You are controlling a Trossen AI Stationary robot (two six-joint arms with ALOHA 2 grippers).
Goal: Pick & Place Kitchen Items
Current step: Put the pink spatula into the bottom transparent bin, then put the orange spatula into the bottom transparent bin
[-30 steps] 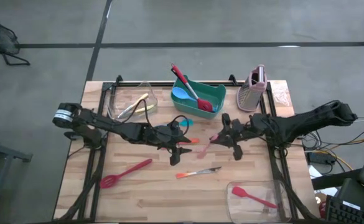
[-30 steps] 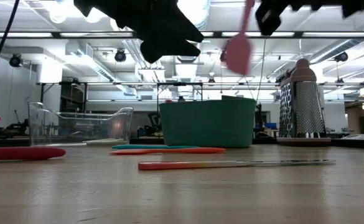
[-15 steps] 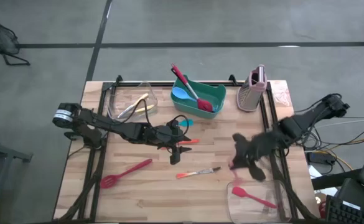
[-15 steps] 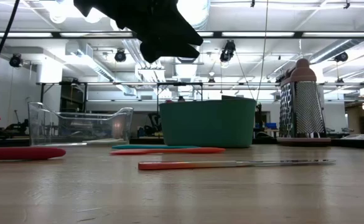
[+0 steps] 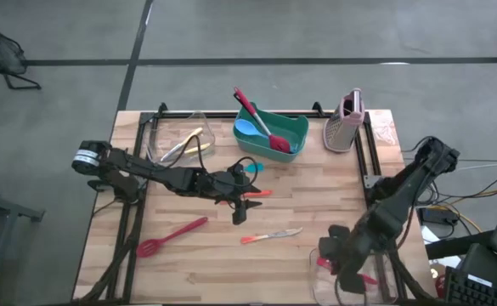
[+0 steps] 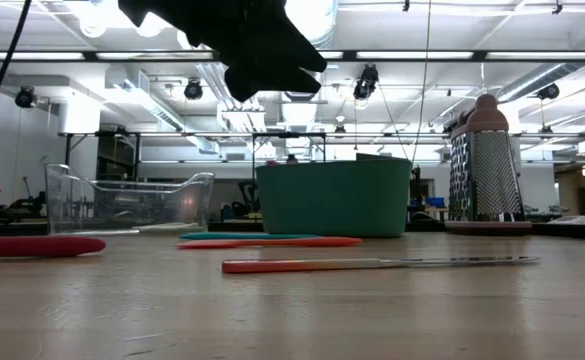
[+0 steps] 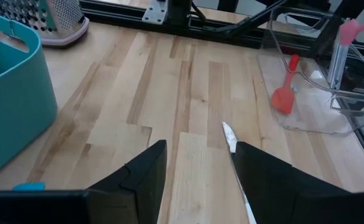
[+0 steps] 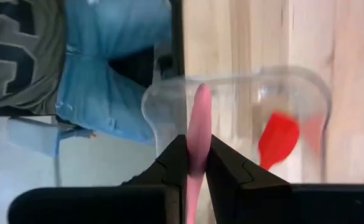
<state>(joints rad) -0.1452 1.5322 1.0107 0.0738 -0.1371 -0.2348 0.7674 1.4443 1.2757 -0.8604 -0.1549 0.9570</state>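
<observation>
The right claw [image 8: 193,163] hangs over the clear tub [image 5: 382,265] at the near right corner of the surface [image 5: 214,263], its fingers pinched tight on a pink spatula [image 8: 198,118] whose blade points down toward the tub's mouth. Inside that tub a red spatula [image 5: 347,269] already lies, so I'd say this one is about to join it but has not been let go. The left claw [image 5: 236,205] hangs high near the middle of the surface with its fingers spread and nothing between them; the knife [image 5: 270,235] with the orange handle lies just beyond it, apart from the fingers, and looks like the likely next pick. By my count the job is perhaps half done. The green bin [image 5: 292,126] at the back holds a red-handled spoon [image 5: 258,121] and a blue utensil [image 5: 247,129], and the other clear tub [image 5: 157,136] at the back left holds the yellow-handled cutlery [image 5: 190,143]. Loose things remain on the wood: the knife, a red slotted spatula [image 5: 168,235] toward the near left, and a teal and an orange utensil [image 6: 267,240] lying close together beside the left claw. The grater [image 5: 347,122] stands upright at the back right, untouched. A person in jeans [image 8: 116,62] stands just past the surface's edge.
</observation>
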